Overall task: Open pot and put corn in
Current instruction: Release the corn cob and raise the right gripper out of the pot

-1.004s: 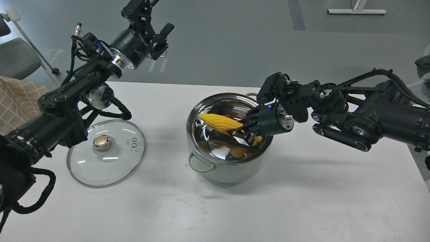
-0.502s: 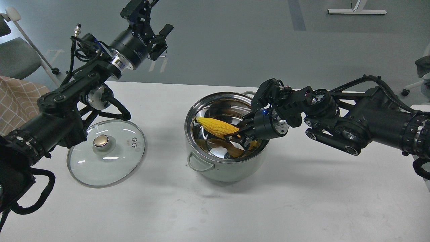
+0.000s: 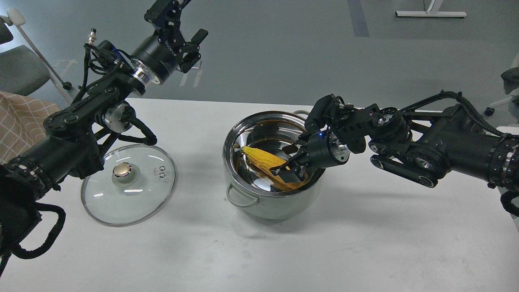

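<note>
In the head view, the pot (image 3: 272, 162) is seen uncovered mid-bench, its lid (image 3: 128, 184) laid near the left edge. The corn (image 3: 264, 161) is inside, apparently released between the right gripper (image 3: 292, 164)'s parted jaws. Withdrawal remains. The left gripper (image 3: 190, 45), raised, is spread empty. No writing is legible.

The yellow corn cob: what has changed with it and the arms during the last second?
The right gripper came down into the pale grey steel-lined pot, and the bumpy yellow corn cob sank from rim height to the bottom. The fingers now look parted around it. The left gripper, the glass lid with gold knob and the pot stayed put.
</note>
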{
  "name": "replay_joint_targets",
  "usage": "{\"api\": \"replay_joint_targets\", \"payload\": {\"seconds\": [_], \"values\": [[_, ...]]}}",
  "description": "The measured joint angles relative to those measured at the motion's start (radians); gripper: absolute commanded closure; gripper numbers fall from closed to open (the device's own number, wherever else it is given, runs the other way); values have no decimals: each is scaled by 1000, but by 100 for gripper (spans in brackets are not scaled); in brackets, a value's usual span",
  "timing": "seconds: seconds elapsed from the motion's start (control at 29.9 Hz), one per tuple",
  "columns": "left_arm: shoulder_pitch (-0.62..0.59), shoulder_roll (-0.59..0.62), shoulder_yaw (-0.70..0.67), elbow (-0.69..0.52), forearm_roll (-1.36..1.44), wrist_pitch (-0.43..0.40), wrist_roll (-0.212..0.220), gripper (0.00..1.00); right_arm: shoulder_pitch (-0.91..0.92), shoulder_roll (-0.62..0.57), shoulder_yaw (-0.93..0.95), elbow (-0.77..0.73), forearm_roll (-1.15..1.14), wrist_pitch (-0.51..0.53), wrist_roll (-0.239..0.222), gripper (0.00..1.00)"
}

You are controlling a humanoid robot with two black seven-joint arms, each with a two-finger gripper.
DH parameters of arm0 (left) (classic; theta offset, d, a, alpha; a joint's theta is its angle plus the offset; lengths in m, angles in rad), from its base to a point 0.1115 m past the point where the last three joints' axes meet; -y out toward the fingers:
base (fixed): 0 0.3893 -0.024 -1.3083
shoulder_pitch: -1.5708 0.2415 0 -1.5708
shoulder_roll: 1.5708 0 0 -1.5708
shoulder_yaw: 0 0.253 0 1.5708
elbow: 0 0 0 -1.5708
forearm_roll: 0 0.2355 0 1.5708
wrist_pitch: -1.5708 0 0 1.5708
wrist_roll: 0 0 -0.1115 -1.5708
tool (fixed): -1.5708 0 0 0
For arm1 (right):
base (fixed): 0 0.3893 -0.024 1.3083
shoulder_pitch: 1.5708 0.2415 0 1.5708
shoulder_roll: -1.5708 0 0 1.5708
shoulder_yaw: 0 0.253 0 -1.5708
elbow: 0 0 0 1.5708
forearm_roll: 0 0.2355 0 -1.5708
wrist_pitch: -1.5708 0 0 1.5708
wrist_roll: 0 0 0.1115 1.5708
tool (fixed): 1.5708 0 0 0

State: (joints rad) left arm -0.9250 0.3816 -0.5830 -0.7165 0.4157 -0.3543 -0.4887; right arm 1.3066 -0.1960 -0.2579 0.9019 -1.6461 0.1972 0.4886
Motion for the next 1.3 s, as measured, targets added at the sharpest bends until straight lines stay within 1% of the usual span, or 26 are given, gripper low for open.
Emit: {"api": "replay_joint_targets", "payload": {"seconds": [0.13, 0.23, 0.27, 0.47, 0.57, 0.67, 0.87, 0.97, 1.1, 1.3], "values": [[0, 0, 0, 0, 0, 0, 0, 4, 29, -33, 25, 2, 17, -2, 0, 4], [0, 0, 0, 0, 0, 1, 0, 4, 70, -75, 84, 2, 42, -3, 0, 1], [0, 0, 0, 0, 1, 4, 0, 3, 83, -93, 114, 3, 58, -3, 0, 0], [2, 3, 1, 0, 2, 33, 0, 2, 122, -223, 331, -3, 216, -45, 0, 0], [5, 3, 2, 2, 1, 34, 0, 2, 99, -282, 434, -7, 314, -79, 0, 0], [8, 3, 1, 2, 0, 34, 0, 2, 44, -308, 522, -11, 424, -99, 0, 0], [20, -5, 3, 35, 0, 24, 0, 2, -137, -297, 746, -48, 680, -185, 0, 0], [22, -10, 4, 66, 2, 4, 0, 2, -234, -268, 854, -97, 816, -193, 0, 0], [23, -32, 6, 103, 1, -17, 0, 2, -332, -240, 925, -152, 948, -175, 0, 0], [49, -100, 6, 154, 0, -28, 0, 2, -447, -193, 1010, -171, 1084, -76, 0, 0]]}}
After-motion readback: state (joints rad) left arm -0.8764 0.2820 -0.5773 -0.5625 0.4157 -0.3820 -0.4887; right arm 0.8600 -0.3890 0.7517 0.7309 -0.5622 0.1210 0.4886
